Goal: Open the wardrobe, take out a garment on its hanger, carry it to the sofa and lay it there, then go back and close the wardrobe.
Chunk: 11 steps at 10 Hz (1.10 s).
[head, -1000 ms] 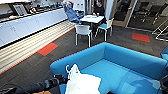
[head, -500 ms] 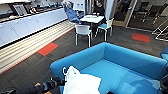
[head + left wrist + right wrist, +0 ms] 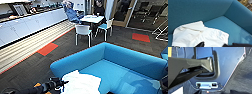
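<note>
The left gripper (image 3: 58, 83) shows at the lower edge of the head view, a dark jointed mass at the end of the left arm that comes in from the picture's left. It sits just beside the near edge of the garment (image 3: 80, 83), and its fingers are spread, not pinching cloth. In the left wrist view a dark part of the gripper overlaps the near hem of the shirt, and contact cannot be judged there. The right wrist view gives dark robot structure over grey carpet, and the right gripper is open.

The garment is a white short-sleeved shirt lying spread and rumpled on the seat of the sofa (image 3: 130, 62), close to the sofa's left armrest. The left wrist view shows it flat on the blue cushion, one sleeve turned towards the backrest. The hanger cannot be made out.

The sofa is bright blue with a low rounded back that curves round the seat. Beyond it stand white chairs (image 3: 83, 31) around a small white table (image 3: 92, 18), where two seated people (image 3: 71, 11) face each other. A long white kitchen counter (image 3: 30, 23) runs along the left wall. The dark carpet (image 3: 60, 52) carries orange-red rectangles (image 3: 47, 48).
</note>
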{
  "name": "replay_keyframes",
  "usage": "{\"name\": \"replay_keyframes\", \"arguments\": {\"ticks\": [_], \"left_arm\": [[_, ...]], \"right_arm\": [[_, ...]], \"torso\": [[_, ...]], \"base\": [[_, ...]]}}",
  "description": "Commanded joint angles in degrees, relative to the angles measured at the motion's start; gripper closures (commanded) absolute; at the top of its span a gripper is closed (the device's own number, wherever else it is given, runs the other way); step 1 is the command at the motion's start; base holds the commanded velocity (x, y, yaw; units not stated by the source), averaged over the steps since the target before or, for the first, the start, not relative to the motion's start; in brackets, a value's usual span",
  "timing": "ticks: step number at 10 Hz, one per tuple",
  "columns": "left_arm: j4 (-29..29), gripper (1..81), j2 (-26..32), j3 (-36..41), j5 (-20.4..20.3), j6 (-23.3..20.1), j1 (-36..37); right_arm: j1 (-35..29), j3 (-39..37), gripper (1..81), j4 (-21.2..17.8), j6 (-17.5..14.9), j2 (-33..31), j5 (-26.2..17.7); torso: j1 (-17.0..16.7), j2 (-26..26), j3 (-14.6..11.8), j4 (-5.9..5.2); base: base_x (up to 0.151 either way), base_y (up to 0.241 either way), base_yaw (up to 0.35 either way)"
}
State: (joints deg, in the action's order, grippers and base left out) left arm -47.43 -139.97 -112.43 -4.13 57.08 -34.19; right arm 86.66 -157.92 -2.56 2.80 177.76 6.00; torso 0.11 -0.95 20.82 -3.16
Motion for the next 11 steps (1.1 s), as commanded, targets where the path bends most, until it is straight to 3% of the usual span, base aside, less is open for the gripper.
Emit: {"name": "replay_keyframes", "arguments": {"ticks": [1, 3, 4, 7, 8, 11], "left_arm": [[-0.55, 1.0, 2.67, 0.46, 0.18, -0.30, 5.42], [-0.55, 1.0, 3.90, -1.37, -1.56, -0.38, 1.63], [-2.30, 1.0, 4.34, -2.61, -4.03, -0.39, -1.87], [-10.02, 1.0, 1.98, -4.37, -4.48, -0.39, -14.26], [-11.80, 1.0, 1.01, -5.25, -4.48, -0.39, -17.52], [-14.26, 1.0, 0.13, -8.67, -8.08, -0.30, -24.46]], "right_arm": [[0.23, 0.60, 1.0, 0.19, -0.52, 1.04, -4.33], [0.23, 0.60, 1.0, 0.19, -0.52, 1.04, -4.33], [0.23, 0.60, 1.0, 0.19, -0.52, 1.04, -4.33], [0.13, 0.60, 1.0, 0.10, -0.52, 1.04, -4.33], [0.14, 0.60, 1.0, 0.19, -0.52, 1.04, -4.33], [0.05, 0.60, 1.0, 0.19, -0.52, 1.04, -4.33]], "torso": [[0.00, 0.00, 0.00, 0.00], [0.00, 0.00, 0.00, 0.00], [0.00, 0.00, 0.00, 0.00], [0.00, 0.00, 0.00, 0.00], [0.00, 0.00, -2.47, 0.00], [-0.02, -0.02, -4.79, 0.00]], "base": [[0.000, 0.000, 0.000], [0.000, 0.000, 0.000], [0.000, 0.000, 0.000], [0.000, 0.000, 0.000], [0.000, 0.000, 0.000], [0.000, 0.000, 0.000]]}}
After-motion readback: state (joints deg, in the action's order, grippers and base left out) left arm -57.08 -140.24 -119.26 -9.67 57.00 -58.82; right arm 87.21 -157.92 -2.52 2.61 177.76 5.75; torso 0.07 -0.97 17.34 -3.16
